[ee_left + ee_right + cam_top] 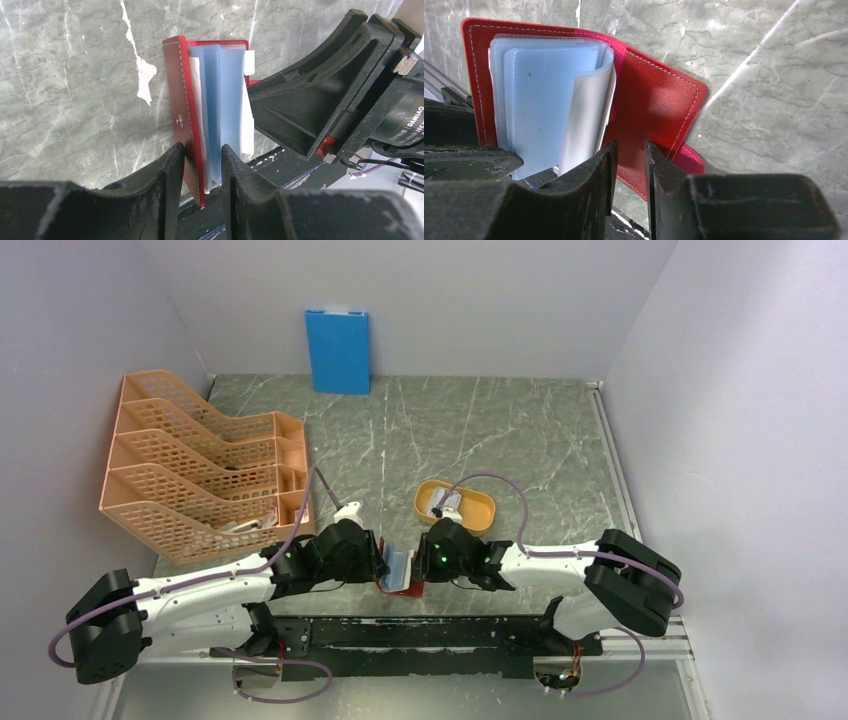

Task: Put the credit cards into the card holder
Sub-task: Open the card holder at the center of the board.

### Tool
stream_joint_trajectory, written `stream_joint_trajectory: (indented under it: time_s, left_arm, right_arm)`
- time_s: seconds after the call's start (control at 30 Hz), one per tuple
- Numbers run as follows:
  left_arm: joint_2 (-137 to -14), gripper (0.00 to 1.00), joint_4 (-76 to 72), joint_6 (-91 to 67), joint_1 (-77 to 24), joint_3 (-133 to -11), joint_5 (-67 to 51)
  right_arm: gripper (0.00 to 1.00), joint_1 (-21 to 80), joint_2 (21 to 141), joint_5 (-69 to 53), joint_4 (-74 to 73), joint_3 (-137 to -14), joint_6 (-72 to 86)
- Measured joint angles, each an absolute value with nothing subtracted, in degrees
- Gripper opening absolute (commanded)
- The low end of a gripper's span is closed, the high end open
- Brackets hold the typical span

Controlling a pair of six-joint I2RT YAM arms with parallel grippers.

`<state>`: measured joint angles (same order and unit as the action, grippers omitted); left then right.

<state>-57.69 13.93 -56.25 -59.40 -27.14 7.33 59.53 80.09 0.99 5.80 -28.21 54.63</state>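
Observation:
The dark-red card holder (405,587) is open at the near middle of the table, between my two grippers. In the left wrist view its cover (175,85) stands on edge with pale blue and clear sleeves (230,90) fanned beside it. My left gripper (202,147) has cover and sleeves filling the space between its fingers, touching both. My right gripper (629,145) shows a plain gap, with the other cover flap (654,105) sloping behind it. Its finger (300,95) reaches the sleeves' far side. I cannot pick out the credit cards apart from the sleeves (539,100).
A yellow-orange oval tray (480,520) holding small pale items sits just behind the right gripper (422,562). An orange mesh file rack (200,470) stands at the left wall and a blue board (338,350) leans on the back wall. The black base rail runs under the left gripper (383,562).

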Motion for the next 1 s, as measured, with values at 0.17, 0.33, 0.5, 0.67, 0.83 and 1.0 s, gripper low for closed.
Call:
stream_joint_trajectory:
  time_s: [0.17, 0.33, 0.5, 0.67, 0.83, 1.0]
  left_arm:
    - [-57.9, 0.37, 13.9, -56.1, -59.4, -27.1, 7.3]
    - [-58.7, 0.41, 13.9, -56.0, -59.4, -27.1, 7.3]
    - [-58.7, 0.52, 13.5, -55.7, -59.4, -27.1, 7.3]
    - [-58.6, 0.55, 13.5, -55.4, -59.4, -27.1, 7.3]
    - [-58.6, 0.52, 13.5, -55.2, -59.4, -27.2, 7.3]
    - [-58.3, 0.43, 13.5, -55.0, -59.4, -27.3, 7.4]
  right_arm:
    - [0.31, 59.0, 79.2, 1.0, 6.0, -27.4, 54.6]
    - [0.31, 59.0, 79.2, 1.0, 6.0, -27.4, 54.6]
    - [0.32, 59.0, 79.2, 1.0, 6.0, -27.4, 54.6]
    - [0.32, 58.9, 79.2, 0.8, 6.3, -27.2, 54.6]
    - [0.32, 58.5, 79.2, 0.3, 6.7, -27.0, 54.6]
    - [0.32, 57.8, 79.2, -0.9, 8.1, -26.1, 54.6]
